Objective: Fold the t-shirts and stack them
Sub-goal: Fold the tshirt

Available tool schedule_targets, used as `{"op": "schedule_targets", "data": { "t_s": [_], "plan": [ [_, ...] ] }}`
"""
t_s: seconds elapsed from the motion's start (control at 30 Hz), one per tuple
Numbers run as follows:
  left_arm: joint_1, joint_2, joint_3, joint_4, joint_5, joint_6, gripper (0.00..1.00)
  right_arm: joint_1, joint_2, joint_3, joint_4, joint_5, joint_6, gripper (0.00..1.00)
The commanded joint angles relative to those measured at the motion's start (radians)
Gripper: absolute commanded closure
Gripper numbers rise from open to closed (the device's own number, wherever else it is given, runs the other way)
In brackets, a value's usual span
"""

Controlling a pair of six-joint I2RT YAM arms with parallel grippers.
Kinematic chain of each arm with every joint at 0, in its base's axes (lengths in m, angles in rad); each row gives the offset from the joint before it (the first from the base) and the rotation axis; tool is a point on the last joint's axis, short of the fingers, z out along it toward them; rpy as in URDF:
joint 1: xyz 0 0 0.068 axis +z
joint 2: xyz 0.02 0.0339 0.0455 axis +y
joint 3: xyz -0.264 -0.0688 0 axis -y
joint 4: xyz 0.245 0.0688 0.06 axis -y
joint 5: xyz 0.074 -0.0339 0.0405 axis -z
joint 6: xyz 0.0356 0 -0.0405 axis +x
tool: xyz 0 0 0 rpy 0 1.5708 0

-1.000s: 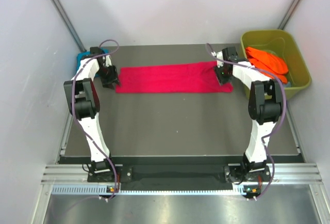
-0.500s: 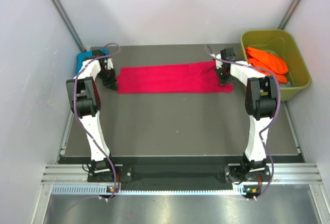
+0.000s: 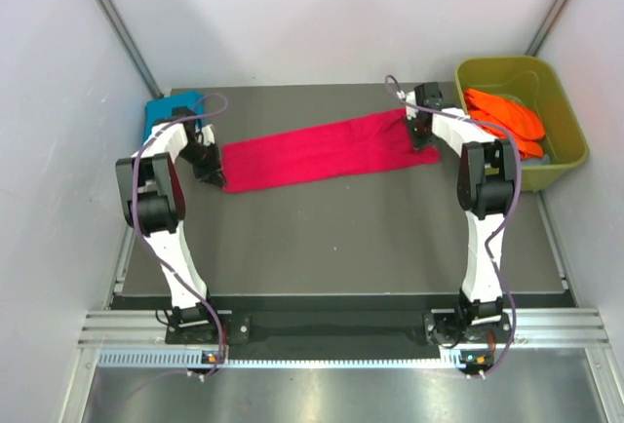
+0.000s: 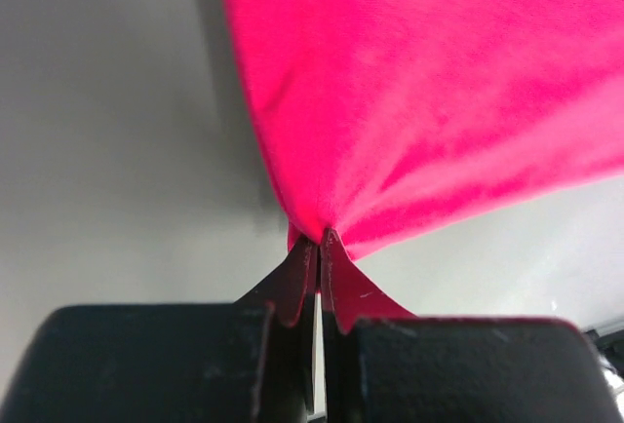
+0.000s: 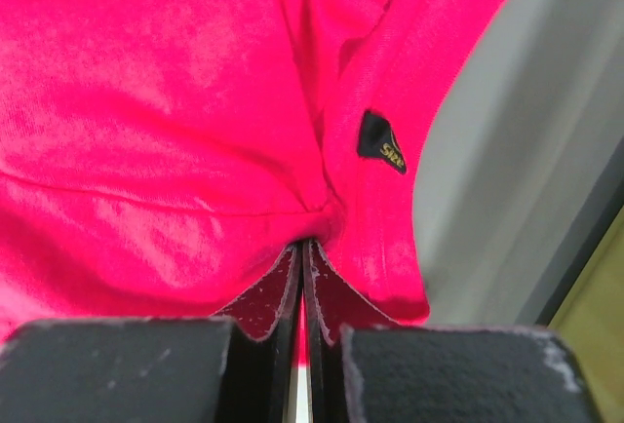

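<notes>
Near edge: the two white-and-black arms are bolted side by side and reach away across the dark grey flat desk (image 3: 331,248).

Mid desk, left: the left pincer (image 3: 213,177) is clamped on the left end of the crimson-pink soft cloth short-sleeved t-shirt (image 3: 322,153). In the left wrist view both fingertips (image 4: 292,291) are pressed together with a corner of the cloth pinched between them. The fabric puckers into folds that fan out from the tips.

Mid desk, centre: the crimson-pink t-shirt lies as one long narrow band across the desk between the two arms. It runs on a slant, with the left end nearer the arm bases and the right end farther away.

Mid desk, right: the right pincer (image 3: 421,135) is clamped on the right end of the same shirt. In the right wrist view its fingertips are closed on a gathered fold. A small black label with yellow lettering (image 5: 378,138) sits on the cloth just beyond the tips; the lettering is too small to read.

Far left corner: a teal-blue folded cloth t-shirt (image 3: 168,113) lies on the desk, just behind the left arm and apart from the crimson-pink one.

Far right: an olive-green rectangular plastic tub (image 3: 558,172) stands beside the desk's right edge. Bright orange cloth t-shirts (image 3: 505,116) lie bunched inside it.
</notes>
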State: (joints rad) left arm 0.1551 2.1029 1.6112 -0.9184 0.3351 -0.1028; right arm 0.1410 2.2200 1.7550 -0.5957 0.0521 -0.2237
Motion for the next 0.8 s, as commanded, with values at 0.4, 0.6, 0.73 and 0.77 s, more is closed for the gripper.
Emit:
{"op": "schedule_targets", "data": {
  "t_s": [0.4,0.6,0.73,0.77],
  "plan": [
    [-0.052,-0.339,-0.313,-0.043,0.114,-0.035,1.0,0.008,0.179,0.317,0.06,-0.012,0.02,1.0],
    [-0.139,-0.429,-0.436,-0.04,0.142,-0.052,1.0,0.015,0.273,0.455,0.079,-0.02,0.037,1.0],
    [-0.212,-0.487,-0.507,-0.033,0.163,-0.067,1.0,0.023,0.332,0.552,0.079,-0.023,0.053,1.0],
    [-0.23,-0.494,-0.519,-0.031,0.165,-0.072,1.0,0.026,0.339,0.561,0.085,-0.023,0.058,1.0]
  ]
}}
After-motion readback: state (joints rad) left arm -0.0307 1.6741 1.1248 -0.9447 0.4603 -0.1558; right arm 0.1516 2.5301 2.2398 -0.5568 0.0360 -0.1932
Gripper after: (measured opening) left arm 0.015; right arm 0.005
